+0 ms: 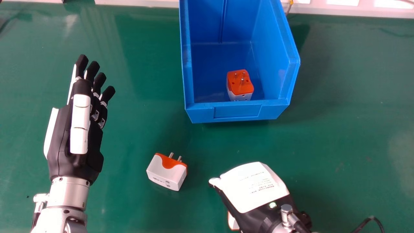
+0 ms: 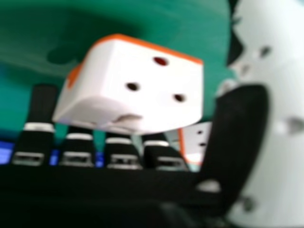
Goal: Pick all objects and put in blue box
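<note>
While the right hand [image 1: 252, 191], fingers extended, has a white-and-orange adapter [image 2: 156, 80] right by it, a second adapter [image 1: 166, 174] lies on the table [image 1: 339, 136] between that hand and the raised, straight-fingered left hand [image 1: 80, 129], and a third adapter [image 1: 241, 85] sits inside the blue box [image 1: 200, 113] beyond.

Green tabletop [image 1: 142, 129] w/ pale reflections, white edge strip [image 1: 136, 3] behind.

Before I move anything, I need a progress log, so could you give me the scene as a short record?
container: blue box
inside: one orange-and-white adapter, pins up
on table: second adapter, between the two hands, pins towards the box
at right hand: third adapter, partly hidden
left hand: open, nothing held
right hand: nearer the robot than the box
still to box: two adapters
</note>
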Tool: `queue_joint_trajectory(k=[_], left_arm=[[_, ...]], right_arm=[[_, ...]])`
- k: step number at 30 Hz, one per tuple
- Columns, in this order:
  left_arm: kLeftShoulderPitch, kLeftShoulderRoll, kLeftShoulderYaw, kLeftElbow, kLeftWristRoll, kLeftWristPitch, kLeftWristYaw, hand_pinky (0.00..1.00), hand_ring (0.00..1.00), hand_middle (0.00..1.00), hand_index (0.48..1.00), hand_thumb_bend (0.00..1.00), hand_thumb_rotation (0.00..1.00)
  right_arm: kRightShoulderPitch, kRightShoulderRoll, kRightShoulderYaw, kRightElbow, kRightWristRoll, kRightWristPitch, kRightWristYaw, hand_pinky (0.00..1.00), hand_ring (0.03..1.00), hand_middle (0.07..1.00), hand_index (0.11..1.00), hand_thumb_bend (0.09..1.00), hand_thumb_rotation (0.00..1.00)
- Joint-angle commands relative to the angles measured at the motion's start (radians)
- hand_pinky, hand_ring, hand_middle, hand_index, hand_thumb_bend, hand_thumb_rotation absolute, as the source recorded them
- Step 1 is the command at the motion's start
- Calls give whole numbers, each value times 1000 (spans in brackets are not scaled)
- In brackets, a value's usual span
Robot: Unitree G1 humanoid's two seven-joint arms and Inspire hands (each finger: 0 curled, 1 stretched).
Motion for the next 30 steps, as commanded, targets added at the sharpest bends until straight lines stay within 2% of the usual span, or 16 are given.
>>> queue_joint_trajectory(k=[1, 4, 8, 9, 12, 14, 15, 19, 20, 23, 24, 28, 29, 30], left_arm=[[-1, 4, -4, -38, 6, -1, 6, 953, 989, 994, 989, 743, 844], [1, 5, -4, -47, 8, 6, 9, 948, 984, 989, 984, 743, 842], [0, 6, -2, -46, -4, 8, -1, 948, 984, 989, 984, 743, 842], [-1, 6, -2, -44, -6, 8, -3, 945, 981, 987, 982, 745, 841], [-1, 5, -1, -41, -5, 2, -5, 945, 981, 987, 982, 745, 841], [-1, 4, 1, -40, -9, 3, -7, 945, 981, 987, 982, 745, 841], [-2, 4, 2, -40, -13, 6, -10, 947, 981, 987, 982, 749, 839], [-1, 4, 4, -38, -15, 2, -14, 947, 981, 987, 982, 749, 839], [-1, 4, 5, -38, -12, 2, -11, 950, 982, 988, 982, 749, 837], [-1, 6, 6, -40, -7, 3, -8, 950, 982, 988, 982, 749, 837], [-1, 5, 6, -40, -11, 5, -11, 954, 983, 988, 982, 752, 834], [-3, 7, 6, -39, -12, 6, -13, 954, 983, 988, 982, 752, 834], [-4, 8, 7, -37, -11, 5, -14, 954, 983, 988, 982, 753, 834], [-5, 9, 7, -36, -12, 5, -15, 954, 983, 988, 982, 753, 834]], right_arm=[[11, 49, 76, -8, -17, 5, -21, 646, 842, 869, 855, 710, 180], [5, 39, 86, 1, -50, 7, -48, 640, 836, 865, 849, 710, 188], [15, 56, 77, 14, -9, 28, -86, 640, 836, 865, 849, 710, 188], [15, 58, 74, 15, 3, 33, -94, 616, 816, 845, 815, 706, 178], [8, 53, 69, 21, 21, 45, -121, 616, 816, 845, 815, 706, 178], [4, 51, 64, 23, 22, 55, -124, 616, 816, 845, 815, 706, 178], [1, 53, 57, 22, 27, 63, -121, 533, 714, 772, 750, 670, 142], [-11, 58, 19, 9, 75, 94, -104, 533, 714, 772, 750, 670, 142], [-18, 63, 9, 6, 89, 104, -81, 464, 635, 698, 700, 641, 114], [-32, 66, 1, 0, 109, 122, -41, 464, 635, 698, 700, 641, 114], [-31, 65, 0, -3, 120, 125, -46, 404, 562, 653, 657, 618, 91], [-32, 62, -1, -9, 142, 133, -34, 404, 562, 653, 657, 618, 91], [-33, 61, 0, -9, 141, 136, -31, 363, 509, 618, 623, 600, 72], [-35, 60, 2, -9, 139, 138, -29, 363, 509, 618, 623, 600, 72]])
